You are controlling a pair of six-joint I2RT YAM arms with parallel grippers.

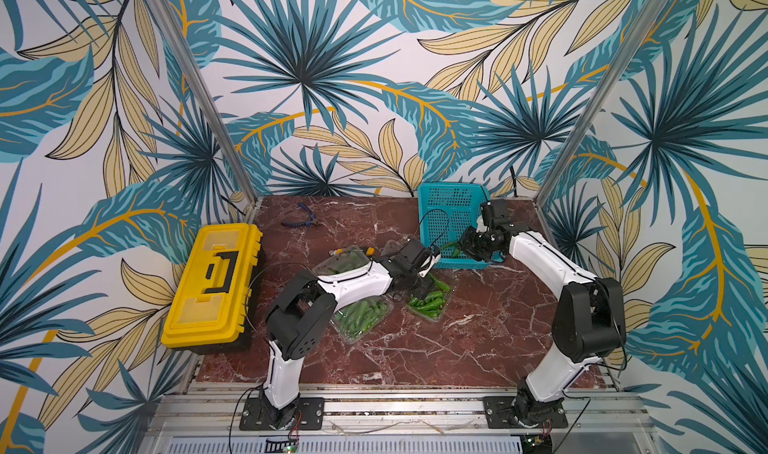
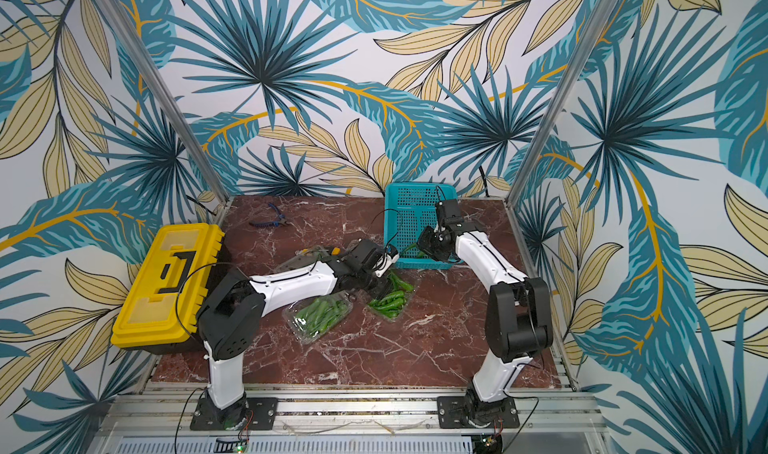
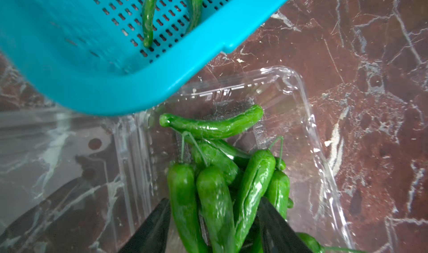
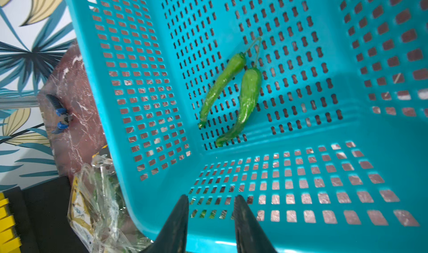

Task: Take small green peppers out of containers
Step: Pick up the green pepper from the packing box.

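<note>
- Straddling small green peppers [image 3: 254,170] in the open clear container [image 3: 308,129], left gripper [image 3: 214,203] seemingly clasps three.
- Jaws parted and empty, right gripper [image 4: 210,197] hangs over teal basket [image 4: 324,240]; two more lie loose inside.

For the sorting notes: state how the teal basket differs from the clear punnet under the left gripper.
The teal basket is opaque and perforated; the clear punnet is see-through and unperforated. The basket holds only two small green peppers, side by side; the punnet holds a heap. The basket's walls are tall, the punnet's shallow. Both rest on the marble table and hold the same kind of pepper.
</note>
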